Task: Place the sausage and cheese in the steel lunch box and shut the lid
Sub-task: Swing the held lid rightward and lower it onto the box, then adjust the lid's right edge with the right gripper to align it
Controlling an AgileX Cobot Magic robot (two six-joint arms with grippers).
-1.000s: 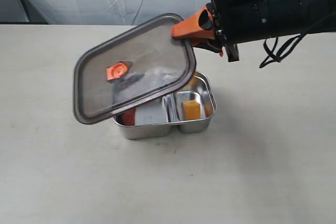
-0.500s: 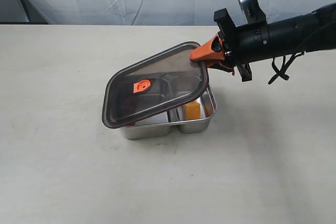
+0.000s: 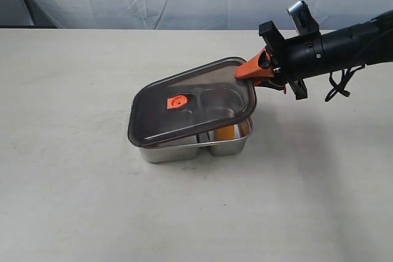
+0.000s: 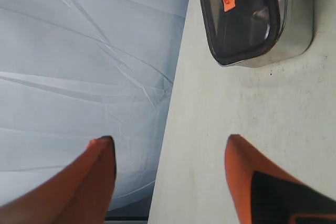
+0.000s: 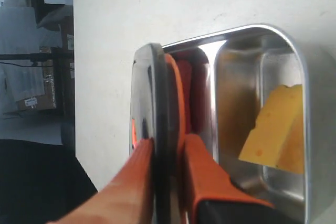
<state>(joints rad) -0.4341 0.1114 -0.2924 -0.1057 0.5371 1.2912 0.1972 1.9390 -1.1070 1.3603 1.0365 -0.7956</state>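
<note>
Since the earlier frames the lid (image 3: 196, 105) has come down and swung in over the steel lunch box (image 3: 184, 150); before, it hung steeply tilted, well above the box and out toward 9 o'clock. We now see it nearly flat, covering almost the whole tray.

Exterior view: the box sits near the middle of the table (image 3: 67, 200). The lid overhangs the rim a little toward 9 o'clock and seems to rest there. Its 2 o'clock corner is raised, leaving a gap at the 3 o'clock end. The orange valve tab (image 3: 177, 102) faces up, left of the lid's centre.

The right gripper (image 3: 255, 72) reaches in from 2 o'clock of the box. Its orange fingers (image 5: 139, 171) are clamped on the lid's edge at that raised corner, one finger on each face, with the orange seal between.

Contents, from the right wrist view: the cheese (image 5: 275, 129) lies in the smaller compartment, leaning against its wall. The sausage (image 5: 191, 95) shows as a red strip in the larger compartment, mostly hidden behind the lid's edge. In the exterior view only a sliver of cheese is visible in the gap at 4 o'clock.

The left gripper (image 4: 168, 142) is spread wide, with nothing between its fingers. It hangs over the table's edge beside the pale backdrop cloth (image 4: 79, 51), well apart from the box.
</note>
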